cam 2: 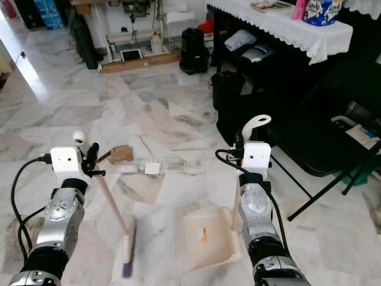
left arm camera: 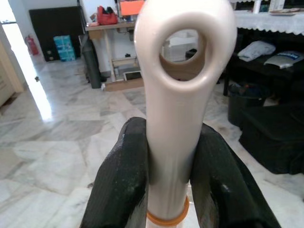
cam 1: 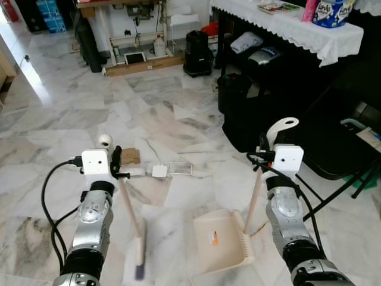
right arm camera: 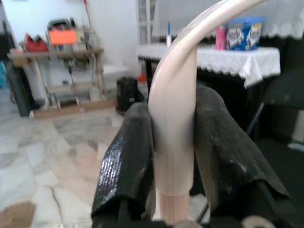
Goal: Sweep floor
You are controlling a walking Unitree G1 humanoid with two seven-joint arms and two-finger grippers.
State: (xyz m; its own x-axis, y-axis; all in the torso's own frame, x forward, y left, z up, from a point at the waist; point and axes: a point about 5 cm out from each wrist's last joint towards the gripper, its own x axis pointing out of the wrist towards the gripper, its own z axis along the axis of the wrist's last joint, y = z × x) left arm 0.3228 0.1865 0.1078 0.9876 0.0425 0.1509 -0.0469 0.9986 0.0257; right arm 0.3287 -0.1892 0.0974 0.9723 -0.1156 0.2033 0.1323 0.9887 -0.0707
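On the marble floor (cam 1: pixel 71 107) before me lay a small heap of litter: a scrap of brown cardboard (cam 1: pixel 130 156), a little white square (cam 1: pixel 159 170) and a clear flat packet (cam 1: pixel 180 168), all close together between my two arms. My left gripper (cam 1: pixel 116 161) was clenched on the handle of the broom (cam 1: pixel 132 220); in the left wrist view my black fingers (left arm camera: pixel 121 185) pressed both sides of the cream stick just below its hanging loop. The broom slanted down from that grip, its brush head resting on the floor near my left arm, blurred at the tip. My right gripper (cam 1: pixel 263 156) was clenched on the handle of the dustpan (cam 1: pixel 221 241), and the right wrist view showed my fingers (right arm camera: pixel 126 164) squeezing the curved cream top of it. The dustpan sat flat on the floor just beside the broom head, apart from it, with its open mouth turned toward the broom. To my right stood a table with a white lace cloth (cam 1: pixel 286 27), dark bags (cam 1: pixel 247 113) below it, and a black bin (cam 1: pixel 197 53) farther back.
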